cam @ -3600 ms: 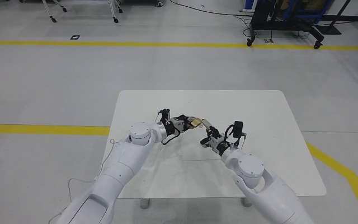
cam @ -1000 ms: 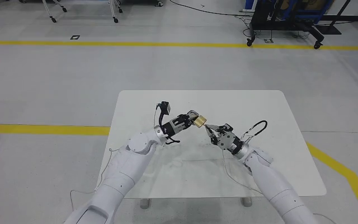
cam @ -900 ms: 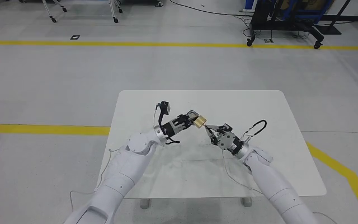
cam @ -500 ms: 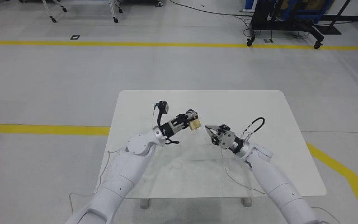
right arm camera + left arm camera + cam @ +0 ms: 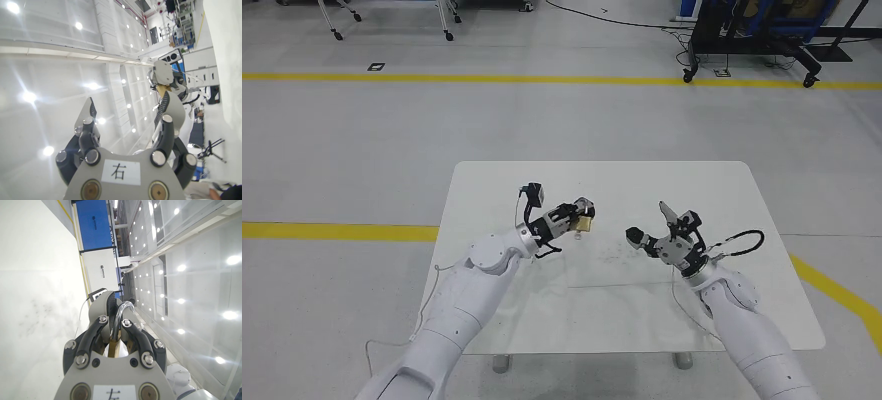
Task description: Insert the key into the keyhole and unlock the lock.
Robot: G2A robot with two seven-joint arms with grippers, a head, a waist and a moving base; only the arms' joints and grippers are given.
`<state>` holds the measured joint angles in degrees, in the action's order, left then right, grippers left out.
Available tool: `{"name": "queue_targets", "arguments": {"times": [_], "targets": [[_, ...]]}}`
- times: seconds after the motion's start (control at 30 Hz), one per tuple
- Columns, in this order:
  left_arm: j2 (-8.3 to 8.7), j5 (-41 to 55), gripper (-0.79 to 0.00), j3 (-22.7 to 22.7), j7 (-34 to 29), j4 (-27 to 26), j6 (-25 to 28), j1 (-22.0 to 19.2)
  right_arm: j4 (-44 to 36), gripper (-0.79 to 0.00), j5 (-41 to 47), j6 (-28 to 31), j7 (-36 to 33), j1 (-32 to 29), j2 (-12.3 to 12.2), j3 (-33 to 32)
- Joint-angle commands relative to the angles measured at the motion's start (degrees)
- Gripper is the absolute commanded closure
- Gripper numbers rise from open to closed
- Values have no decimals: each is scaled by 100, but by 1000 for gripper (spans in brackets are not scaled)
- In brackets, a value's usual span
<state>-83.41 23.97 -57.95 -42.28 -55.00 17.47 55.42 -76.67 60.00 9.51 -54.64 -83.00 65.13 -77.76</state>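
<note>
White is the table, with rounded corners, and near the middle its top carries faint dark smudges. It stands on a pale grey floor that shines a little. Yellow lines cross this floor, one far behind the table and one running up to the table's left edge. A dark wheeled rack stands in the far right corner of the room, with black cables lying on the floor beside it.

The left gripper hangs above the table, a little left of the middle. Its fingers are closed firmly on the lock, a small padlock. In the left wrist view the brass body sits deep between the two fingers, and the silver shackle points outward along them. Whether the shackle is released, I cannot tell.

The right gripper hangs above the table right of the middle, well apart from the lock. Its fingers are spread wide and there is nothing between them. A black cable makes a loop beside this arm's wrist.

Both wrist views look toward the room's upper part, with white beams and rows of round ceiling lamps. The left wrist view also shows a blue panel with a white cabinet next to it, along the edge of the floor.
</note>
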Motion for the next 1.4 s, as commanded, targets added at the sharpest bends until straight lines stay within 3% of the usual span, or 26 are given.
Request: {"name": "queue_targets", "arguments": {"times": [0.0, 0.37, 0.43, 0.63, 0.77, 0.97, 1.0, 1.13, 1.17, 1.2, 1.37], "targets": [[-14, 186, 0, -8, -54, 28, -189, -26, -167, -785, -63, 42, -7, -136, -20, -100], [-14, 186, 0, -8, -54, 28, -189, -26, -167, -785, -63, 42, -7, -136, -20, -100], [3, -219, 0, 75, 108, -58, -278, 16, -167, -785, -63, 42, -7, -136, -20, -100], [-8, -2278, 0, 736, 1038, -381, -1249, 53, -167, -785, -63, 42, -7, -136, -20, -100], [-106, -2928, 0, 1199, 1055, -320, -1867, -127, -167, -785, -63, 42, -7, -136, -20, -100], [-239, -3148, 0, 1505, 917, -21, -2311, -380, -167, -785, -63, 42, -7, -136, -20, -100], [-253, -3137, -49, 1521, 858, 36, -2336, -414, -167, -785, -63, 42, -7, -136, -20, -100], [-275, -3225, -406, 1562, 718, 195, -2360, -494, -167, -785, -63, 42, -7, -136, -20, -100], [-272, -3249, -640, 1556, 701, 203, -2350, -497, -167, -785, -63, 42, -7, -136, -20, -100], [-267, -3257, -785, 1543, 675, 194, -2330, -489, -167, -785, -63, 42, -7, -136, -20, -100], [-171, -3353, -785, 1359, 573, 13, -2227, -369, -167, -785, -63, 42, -7, -136, -20, -100]]}}
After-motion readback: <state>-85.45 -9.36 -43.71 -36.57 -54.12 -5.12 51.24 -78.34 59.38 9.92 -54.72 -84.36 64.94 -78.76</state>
